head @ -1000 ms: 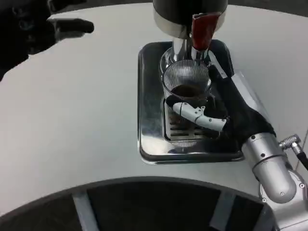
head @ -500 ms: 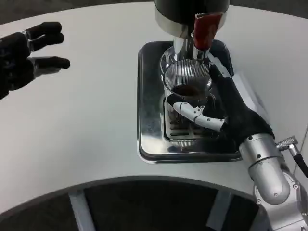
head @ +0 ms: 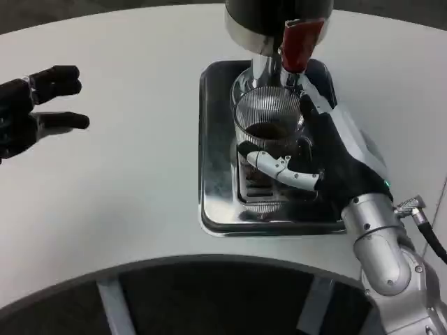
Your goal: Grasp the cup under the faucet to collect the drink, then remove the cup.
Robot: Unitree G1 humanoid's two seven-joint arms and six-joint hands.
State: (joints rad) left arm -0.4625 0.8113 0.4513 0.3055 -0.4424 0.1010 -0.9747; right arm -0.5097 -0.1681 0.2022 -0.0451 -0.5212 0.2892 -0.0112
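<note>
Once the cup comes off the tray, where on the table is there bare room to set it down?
Bare white table lies between the left hand and the drip tray. It is crowded on the tray, where the right hand holds the glass cup under the faucet.

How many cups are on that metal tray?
1: a ribbed glass cup on the tray under the faucet, held by the right hand.

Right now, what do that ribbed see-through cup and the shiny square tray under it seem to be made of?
The ribbed see-through cup looks like clear glass or hard plastic: the dark drink shows through its fluted wall. The shiny square tray seems polished metal, probably stainless steel, given its mirror-like reflections and slotted grate.
</note>
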